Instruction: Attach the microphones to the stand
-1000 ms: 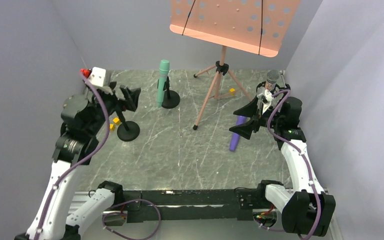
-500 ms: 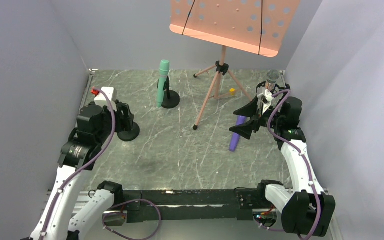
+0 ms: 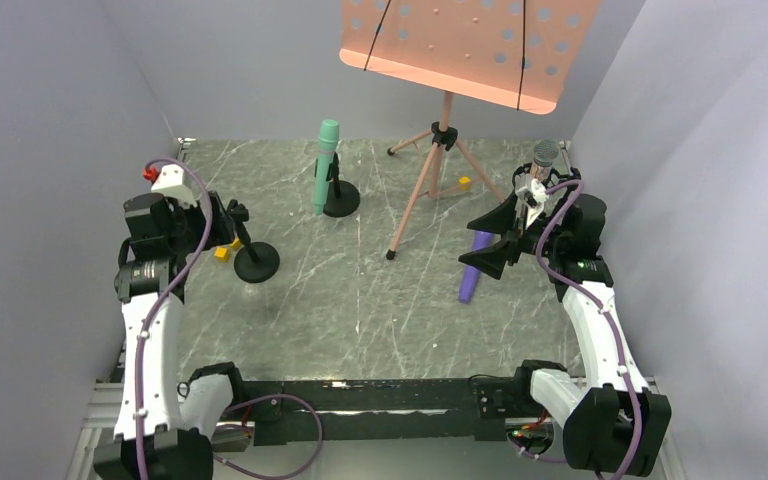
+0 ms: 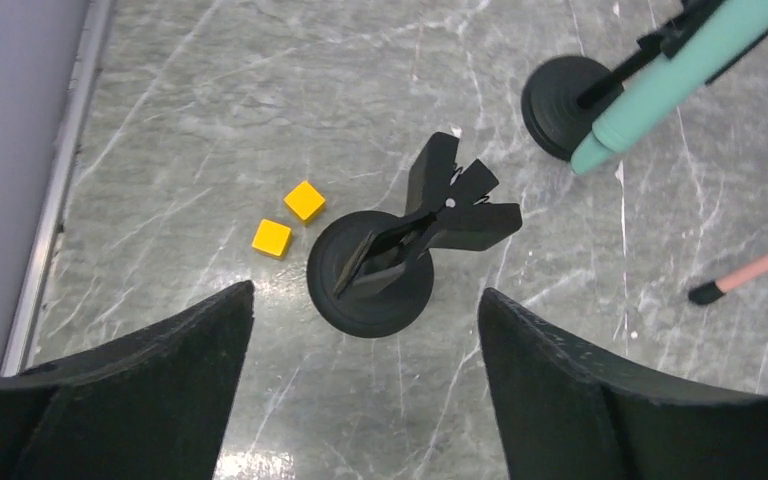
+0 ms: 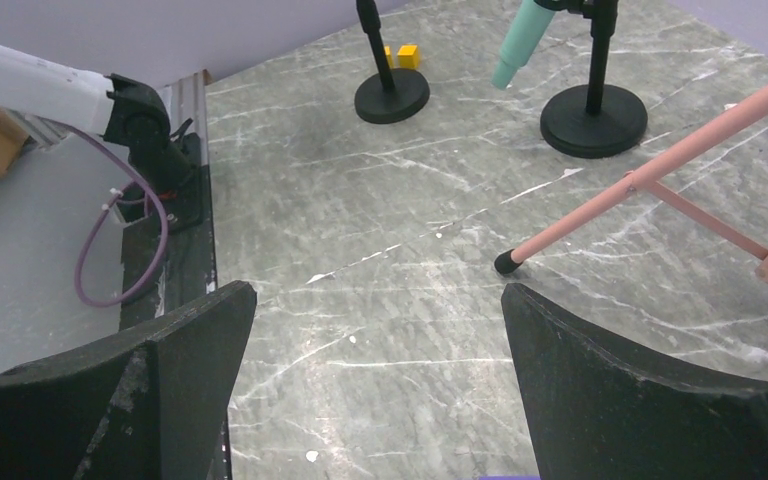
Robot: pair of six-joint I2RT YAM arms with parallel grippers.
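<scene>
Two yellow cubes (image 4: 305, 200) lie off the left finger of the left gripper (image 4: 365, 295), which is wide open above the empty clip stand (image 4: 455, 215); this arm has drawn back leftward. Mint microphone (image 3: 326, 165) is clipped to a second stand (image 3: 341, 200) beyond. Right gripper (image 5: 378, 290) is open and unmoved, with a pink tripod leg (image 5: 660, 170) ahead of its fingers, the purple microphone (image 3: 473, 275) lying beneath and the silver microphone (image 3: 544, 152) upright behind. Microphones: three.

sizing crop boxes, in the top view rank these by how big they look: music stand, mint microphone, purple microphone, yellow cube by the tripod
1. music stand
2. mint microphone
3. purple microphone, partly hidden, so its place below the mint one is unsure
4. yellow cube, smallest by far
</scene>
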